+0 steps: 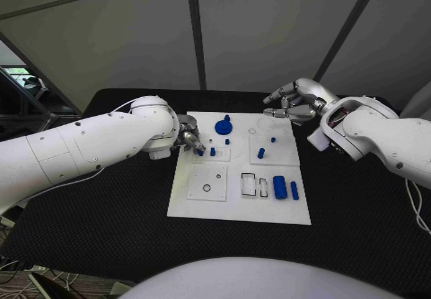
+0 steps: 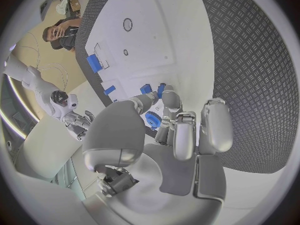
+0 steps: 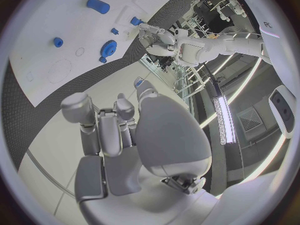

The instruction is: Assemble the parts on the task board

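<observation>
The white task board [image 1: 202, 205] lies mid-table with blue parts on it: a gear [image 1: 223, 128], short pegs [image 1: 261, 152], and a thick cylinder [image 1: 280, 187] beside a slim bar [image 1: 294, 190]. My left hand [image 1: 189, 139] is low over the board's far left area. Its thumb and a finger pinch a small blue peg [image 2: 160, 90] right above the board, and another small blue piece [image 2: 145, 89] sits beside it. My right hand [image 1: 289, 104] hovers over the board's far right corner with fingers loosely bent and nothing in them; the right wrist view shows this hand [image 3: 109, 130] well above the gear [image 3: 108, 48].
The board has empty recesses: a round hole [image 1: 207, 187] in the near left panel, rectangular slots [image 1: 254, 187] in the near middle, and a faint circle [image 1: 265, 124] at the far right. Black matting [image 1: 108, 212] surrounds the board on all sides.
</observation>
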Motion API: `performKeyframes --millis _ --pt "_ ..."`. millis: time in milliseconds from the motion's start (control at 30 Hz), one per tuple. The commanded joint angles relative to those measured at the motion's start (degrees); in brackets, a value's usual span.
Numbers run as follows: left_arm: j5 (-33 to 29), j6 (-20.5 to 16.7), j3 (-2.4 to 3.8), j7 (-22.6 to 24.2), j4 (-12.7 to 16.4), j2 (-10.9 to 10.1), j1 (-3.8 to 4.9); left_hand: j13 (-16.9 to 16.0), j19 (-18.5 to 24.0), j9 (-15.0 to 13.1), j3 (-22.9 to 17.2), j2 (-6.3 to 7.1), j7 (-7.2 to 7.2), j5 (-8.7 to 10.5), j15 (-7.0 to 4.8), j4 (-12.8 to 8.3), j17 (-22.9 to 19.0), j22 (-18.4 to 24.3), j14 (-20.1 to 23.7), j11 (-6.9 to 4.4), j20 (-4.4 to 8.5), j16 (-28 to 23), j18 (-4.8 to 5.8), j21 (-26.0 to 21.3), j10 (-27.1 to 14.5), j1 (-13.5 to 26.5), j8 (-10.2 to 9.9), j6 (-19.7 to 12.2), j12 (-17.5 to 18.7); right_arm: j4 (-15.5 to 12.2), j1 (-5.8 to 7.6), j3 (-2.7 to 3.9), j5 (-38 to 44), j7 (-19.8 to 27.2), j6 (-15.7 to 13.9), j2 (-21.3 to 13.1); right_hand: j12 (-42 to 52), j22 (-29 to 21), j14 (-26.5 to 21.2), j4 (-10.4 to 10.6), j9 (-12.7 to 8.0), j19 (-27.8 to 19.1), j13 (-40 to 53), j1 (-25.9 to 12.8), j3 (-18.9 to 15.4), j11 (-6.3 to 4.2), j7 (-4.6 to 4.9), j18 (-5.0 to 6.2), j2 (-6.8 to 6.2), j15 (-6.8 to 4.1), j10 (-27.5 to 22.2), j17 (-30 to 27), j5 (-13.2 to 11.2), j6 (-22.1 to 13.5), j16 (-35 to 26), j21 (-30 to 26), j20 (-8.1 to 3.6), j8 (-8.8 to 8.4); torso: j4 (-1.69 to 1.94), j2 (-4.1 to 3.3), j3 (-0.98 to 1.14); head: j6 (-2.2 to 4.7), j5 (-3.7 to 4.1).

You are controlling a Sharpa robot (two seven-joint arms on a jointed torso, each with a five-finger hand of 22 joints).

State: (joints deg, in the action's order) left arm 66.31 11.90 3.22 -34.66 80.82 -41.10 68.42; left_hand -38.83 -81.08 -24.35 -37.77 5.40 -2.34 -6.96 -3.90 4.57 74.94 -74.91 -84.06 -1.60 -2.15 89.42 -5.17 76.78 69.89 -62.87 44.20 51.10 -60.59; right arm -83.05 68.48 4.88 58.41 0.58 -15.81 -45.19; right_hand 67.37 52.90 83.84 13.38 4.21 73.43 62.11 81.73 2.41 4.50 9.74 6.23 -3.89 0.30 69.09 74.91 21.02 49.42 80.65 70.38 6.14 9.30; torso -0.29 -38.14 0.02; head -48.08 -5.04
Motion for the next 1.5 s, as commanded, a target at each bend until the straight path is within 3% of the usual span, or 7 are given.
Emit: performKeyframes --millis 33,867,1133,1300,1500 --pt "0.86 1.25 -0.21 -0.67 0.12 -0.05 -0.23 0.06 -0.52 -0.09 -3.37 -0.90 0.07 0.00 -0.52 -3.78 14.73 -3.70 -5.83 -0.02 0.01 0.37 1.54 0.39 0.45 -0.45 0.16 0.51 0.00 -0.02 0.08 0.04 0.10 0.24 0.33 0.05 -0.16 -0.08 2.58 0.18 -0.10 -0.20 0.06 0.19 0.24 -0.01 -0.12 0.60 0.48 -0.37 -0.15 0.84 0.20 0.34 -0.36 -0.35 -0.20 0.40 0.03 -0.01 -0.02 0.03 -0.03" --pt "2.19 -0.06 -0.21 -0.09 -0.17 0.61 -0.26 -0.23 -0.88 0.04 -2.61 -1.00 0.13 0.45 -0.58 -3.64 14.75 -4.17 -5.84 -0.05 0.13 0.38 1.69 0.80 1.11 0.25 0.18 1.01 -0.03 0.05 0.07 0.04 0.10 0.27 0.43 0.12 -0.25 -0.20 2.55 0.18 -0.10 -0.22 -0.06 0.24 0.27 -0.01 -0.12 0.61 0.46 -0.38 -0.25 0.71 0.28 0.36 -0.47 -0.44 -0.21 0.44 -0.07 -0.01 0.05 0.07 0.17" --pt "1.82 0.08 -0.21 -0.43 -0.71 0.82 -0.27 -1.17 -1.18 0.63 5.49 0.00 0.62 1.03 -0.81 -0.14 14.77 -4.63 -5.85 -0.37 0.31 0.38 1.80 0.96 1.95 4.34 -0.14 2.58 -0.42 0.11 0.07 0.04 0.10 0.28 0.40 0.15 -0.27 -0.21 2.55 0.19 -0.10 -0.22 -0.08 0.23 0.27 -0.01 -0.12 0.61 0.45 -0.38 -0.27 0.70 0.29 0.35 -0.48 -0.45 -0.21 0.44 -0.02 0.00 0.01 0.00 0.26" --pt "1.70 -0.06 -0.21 -0.77 -1.11 0.89 -0.27 -1.61 -1.33 1.17 10.88 -0.44 0.68 0.92 -0.90 1.55 14.77 -4.89 -5.85 -0.43 0.44 0.38 1.83 0.97 2.05 4.69 -0.69 3.22 -0.49 0.12 0.07 0.04 0.10 0.28 0.40 0.15 -0.29 -0.22 2.54 0.20 -0.10 -0.22 -0.11 0.21 0.26 0.00 -0.11 0.61 0.44 -0.38 -0.30 0.67 0.29 0.35 -0.50 -0.46 -0.21 0.44 -0.01 0.00 0.01 -0.05 0.26" --pt "1.67 -0.10 -0.21 -1.00 -1.46 0.92 -0.27 -1.73 -1.43 1.50 14.36 -0.62 0.67 0.86 -0.90 2.78 14.78 -5.09 -5.85 -0.41 0.47 0.39 1.86 0.99 2.07 4.74 -1.01 3.59 -0.42 0.18 0.07 0.04 0.10 0.31 0.41 0.16 -0.30 -0.24 2.54 0.24 -0.10 -0.23 -0.12 0.16 0.25 0.01 -0.10 0.62 0.44 -0.38 -0.31 0.69 0.28 0.33 -0.49 -0.47 -0.21 0.44 0.00 0.01 0.00 -0.08 0.30"
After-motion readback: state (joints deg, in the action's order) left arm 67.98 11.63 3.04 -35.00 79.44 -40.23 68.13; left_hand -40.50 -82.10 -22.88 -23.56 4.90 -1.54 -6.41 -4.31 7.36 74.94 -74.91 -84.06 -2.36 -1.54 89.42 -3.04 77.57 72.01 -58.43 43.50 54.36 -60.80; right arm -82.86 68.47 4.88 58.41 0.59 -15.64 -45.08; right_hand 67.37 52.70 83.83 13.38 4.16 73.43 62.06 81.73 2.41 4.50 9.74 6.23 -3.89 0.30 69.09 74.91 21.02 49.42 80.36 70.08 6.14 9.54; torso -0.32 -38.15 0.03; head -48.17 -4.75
